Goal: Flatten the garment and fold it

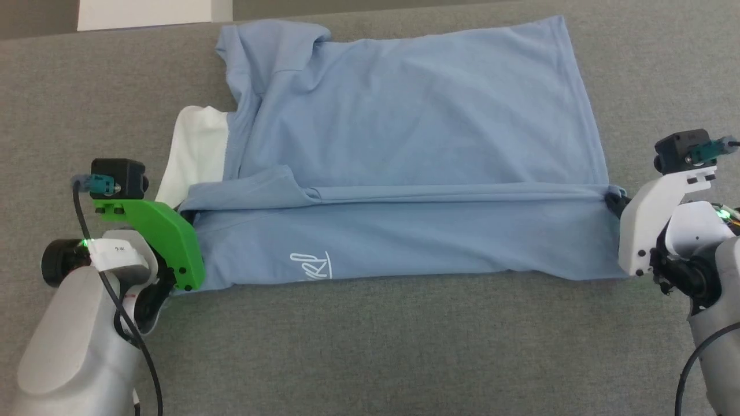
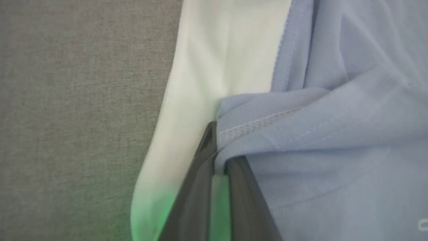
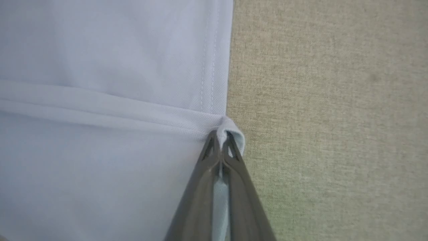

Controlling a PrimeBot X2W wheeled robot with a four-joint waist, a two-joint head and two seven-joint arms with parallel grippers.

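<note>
Garment (image 1: 404,127) lay sideways on the grey table (image 1: 370,346), collar to the robot's left, its near edge folded up to the middle. Left gripper (image 2: 219,157) was pinched closed on the fold's sleeve end, right gripper (image 3: 220,137) on its hem corner. Best handling, I judged: crease taut between the 2 grips, both let go together, fingers drawn out low.

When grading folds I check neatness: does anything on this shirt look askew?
Yes. On the shirt, the far sleeve at upper left lies bunched and creased, not flat, and the white collar sticks out sideways at its left end.
</note>
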